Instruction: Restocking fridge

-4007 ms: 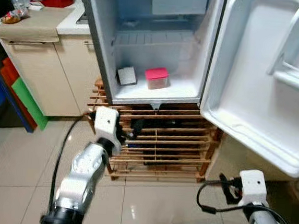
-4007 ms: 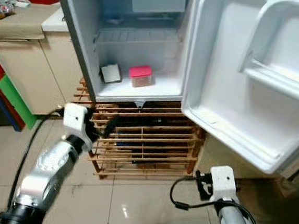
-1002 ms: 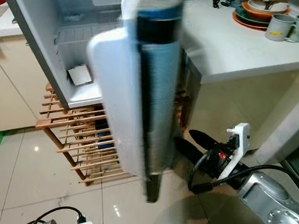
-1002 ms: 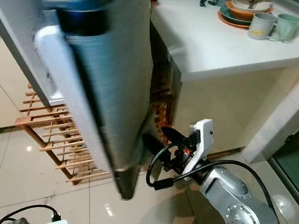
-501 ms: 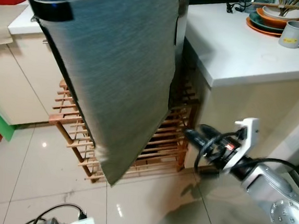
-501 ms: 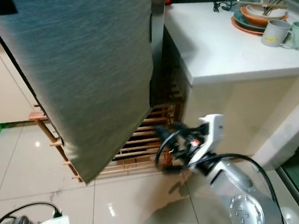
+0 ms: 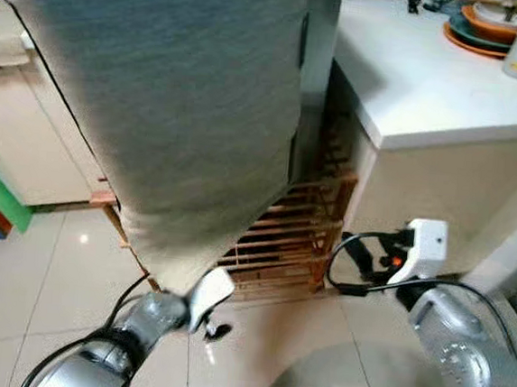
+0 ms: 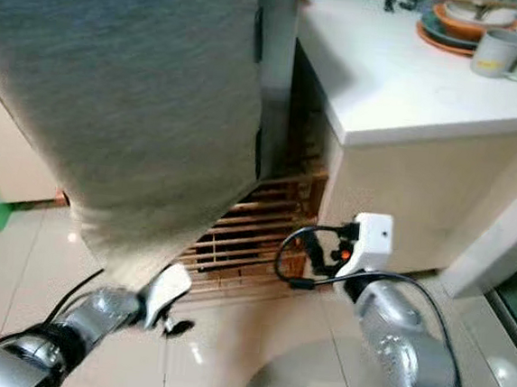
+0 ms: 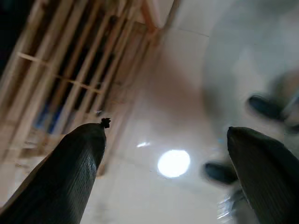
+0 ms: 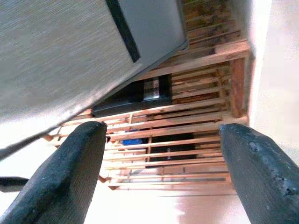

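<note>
From where I'm driving, fridge door (image 7: 167, 104) looks nearly closed, its lower corner at 10 o'clock from the left fingers (image 7: 213, 325); both sets released, empty, I think.

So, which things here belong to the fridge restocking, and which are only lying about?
Belong to the job:
fridge door, grey front showing
right gripper, open, facing the wooden rack
left gripper, open, low over the floor

Lying about:
mugs and stacked dishes on the white counter
</note>
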Controlling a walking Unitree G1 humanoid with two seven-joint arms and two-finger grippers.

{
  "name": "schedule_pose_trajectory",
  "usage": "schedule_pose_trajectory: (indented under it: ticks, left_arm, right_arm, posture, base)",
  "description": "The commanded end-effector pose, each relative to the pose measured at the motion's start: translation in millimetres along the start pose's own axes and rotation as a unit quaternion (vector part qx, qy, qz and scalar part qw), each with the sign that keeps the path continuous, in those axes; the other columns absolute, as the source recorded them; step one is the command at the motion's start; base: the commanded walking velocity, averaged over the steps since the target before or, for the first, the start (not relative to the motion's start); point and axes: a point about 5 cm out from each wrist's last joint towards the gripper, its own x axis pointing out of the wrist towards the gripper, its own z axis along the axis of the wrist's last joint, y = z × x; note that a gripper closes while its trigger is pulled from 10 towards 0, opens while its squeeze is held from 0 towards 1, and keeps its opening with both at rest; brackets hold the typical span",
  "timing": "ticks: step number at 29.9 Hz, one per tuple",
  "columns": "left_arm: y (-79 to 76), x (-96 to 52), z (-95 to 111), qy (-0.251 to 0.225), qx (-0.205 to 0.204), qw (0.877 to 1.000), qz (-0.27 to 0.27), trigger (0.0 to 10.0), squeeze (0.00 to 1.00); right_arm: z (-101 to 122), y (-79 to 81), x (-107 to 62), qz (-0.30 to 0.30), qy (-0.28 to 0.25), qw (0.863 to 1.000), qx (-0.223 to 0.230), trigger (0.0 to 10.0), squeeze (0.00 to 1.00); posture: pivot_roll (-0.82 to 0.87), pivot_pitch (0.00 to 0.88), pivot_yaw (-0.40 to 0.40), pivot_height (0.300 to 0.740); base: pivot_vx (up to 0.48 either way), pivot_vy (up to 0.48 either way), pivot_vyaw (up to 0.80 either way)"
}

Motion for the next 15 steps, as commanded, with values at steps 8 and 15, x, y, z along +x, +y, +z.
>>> schedule_pose_trajectory:
  ticks: [8,15]
  left_arm:
    - [5.6,-3.5,-14,0.060,0.059,0.996,0.031,10.0,0.00]
    - [5.6,-3.1,-18,0.133,0.129,0.983,-0.005,10.0,0.00]
  right_arm:
    - [-5,-3.9,0.8,-0.012,0.001,1.000,-0.013,10.0,0.00]
    - [-12,-3.2,3.4,-0.007,0.017,1.000,-0.024,10.0,0.00]
  posture:
    - [-0.20,0.000,0.111,0.740]
    - [-0.19,0.000,0.105,0.740]
  base:
    - [0.000,0.000,0.00]
    - [0.000,0.000,0.00]
